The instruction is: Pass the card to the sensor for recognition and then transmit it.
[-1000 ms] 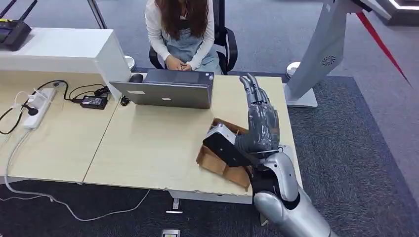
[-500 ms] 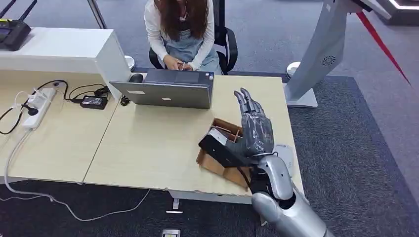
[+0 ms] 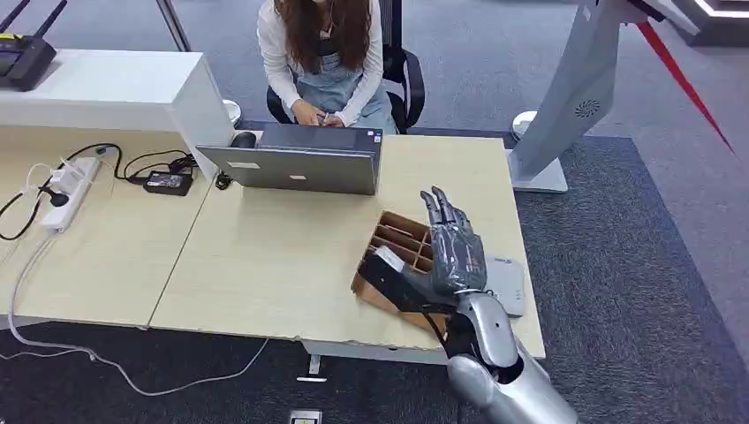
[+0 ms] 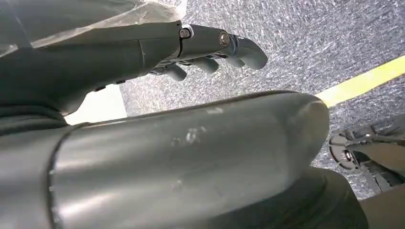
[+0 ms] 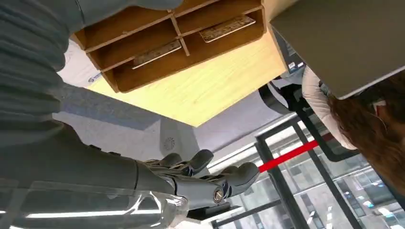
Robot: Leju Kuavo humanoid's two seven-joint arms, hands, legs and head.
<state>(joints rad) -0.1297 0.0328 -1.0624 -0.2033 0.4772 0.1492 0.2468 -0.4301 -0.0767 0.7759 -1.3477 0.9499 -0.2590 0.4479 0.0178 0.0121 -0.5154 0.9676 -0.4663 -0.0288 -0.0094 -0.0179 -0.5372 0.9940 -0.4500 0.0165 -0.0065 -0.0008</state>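
On the pale wooden counter we see a brown divided box holding cards in its compartments, our right hand raised empty just above it with fingers straight and spread, while our left hand hangs empty, fingers extended.

Right hand raised open over box on desk, sensor beside it, person behind laptop
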